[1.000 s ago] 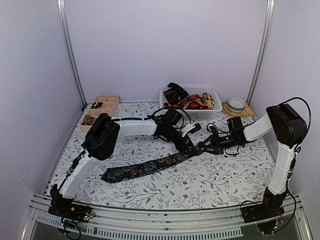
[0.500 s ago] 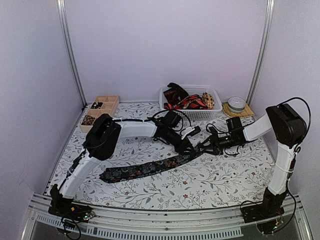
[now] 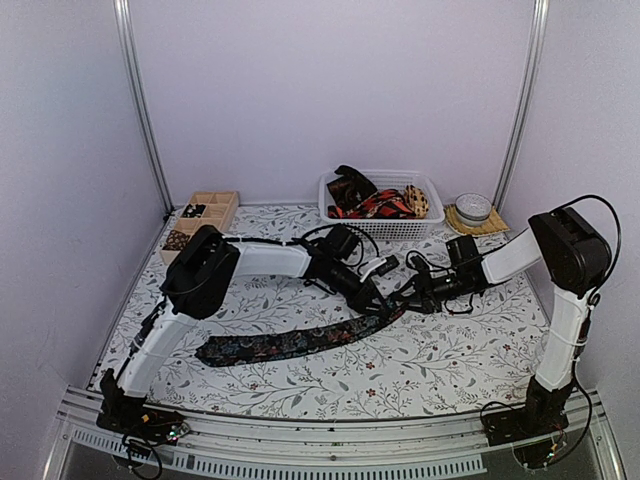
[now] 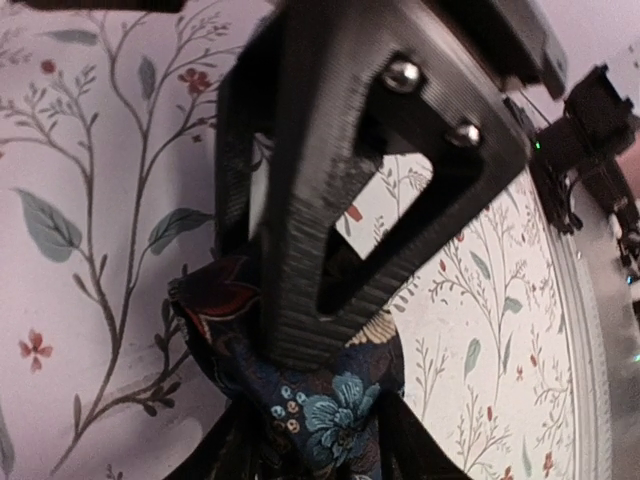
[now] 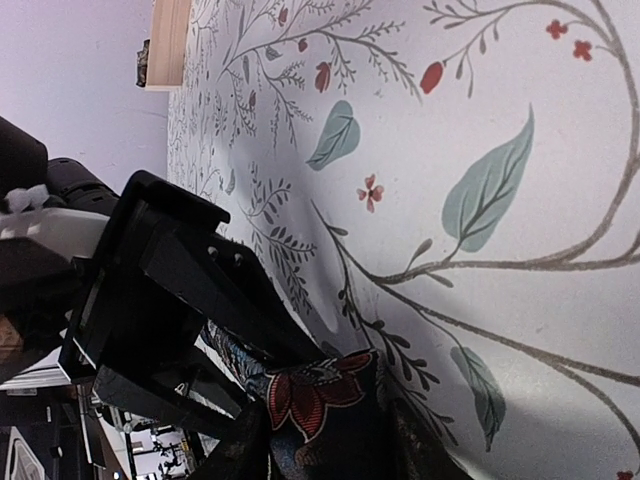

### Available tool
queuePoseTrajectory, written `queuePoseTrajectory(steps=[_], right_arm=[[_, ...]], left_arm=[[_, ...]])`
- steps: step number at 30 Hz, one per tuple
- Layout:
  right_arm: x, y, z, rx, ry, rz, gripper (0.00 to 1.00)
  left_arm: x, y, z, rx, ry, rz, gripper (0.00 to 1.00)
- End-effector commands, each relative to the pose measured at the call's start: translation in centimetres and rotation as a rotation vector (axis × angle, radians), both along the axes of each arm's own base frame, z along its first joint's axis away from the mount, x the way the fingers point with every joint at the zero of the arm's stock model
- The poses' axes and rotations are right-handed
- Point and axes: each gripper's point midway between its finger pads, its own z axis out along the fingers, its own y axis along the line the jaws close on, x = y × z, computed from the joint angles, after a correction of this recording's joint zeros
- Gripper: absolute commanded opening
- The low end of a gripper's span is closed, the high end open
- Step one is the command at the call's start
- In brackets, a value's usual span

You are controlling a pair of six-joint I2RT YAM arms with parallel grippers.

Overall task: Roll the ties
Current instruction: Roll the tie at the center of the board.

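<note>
Looking at the overhead view from left to right: the tie lies flat on the desk. Its free tip is way out at the 9 o'clock side and its long axis runs roughly 9-to-3, with the right end tipped a little toward 2. Nothing on it looks coiled yet, as far as I can see.

Both arms meet at that right end. My left fingers come first, reaching in from about 11 o'clock, and the wrist cam shows them part open around a bunched bit of the dark floral fabric. Just beside them at 3 o'clock are my right fingers, coming in from about 2 o'clock. Their wrist cam shows the fabric's end, red flower and all, lying loosely between them. So both are part open around the same end, nearly touching each other.

What matters for the next move, I reckon, is that the whole loose length trails off toward 9 o'clock from both sets of fingers, so any roll has to travel that way, along the axis. The left arm runs alongside that stretch, so it's the nearer one to feed it in.
</note>
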Motion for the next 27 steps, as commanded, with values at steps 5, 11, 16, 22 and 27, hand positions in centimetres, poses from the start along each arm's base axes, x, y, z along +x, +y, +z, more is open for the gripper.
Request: queuePoseTrajectory(steps=[5,11,16,22,27], right_arm=[[-1.5,-0.6,-0.8,-0.077,-0.016,0.004,0.38],[-1.5,-1.0,-0.7,-0.077,-0.015,-0.039,0.38],[-1.9,-0.8,0.0,-0.018,0.015,-0.087,0.38],[-2.3,-1.0,0.1,-0.015,0.024,-0.114,0.42],[-2.5,-1.2,0.2,-0.001,0.018,-0.13,0.43]], left_arm=[[0.9,2.2,-3.6,0.186,0.042,0.188,0.54],[1.9,2.9,-1.8,0.223,-0.073,0.288,0.81],[0.3,2.8,-1.7,0.261,-0.113,0.276,0.99],[-1.9,4.8,-2.9,0.339,-0.093,0.252,1.0],[-2.6,6.2,-3.7,0.38,-0.088,0.256,0.97]])
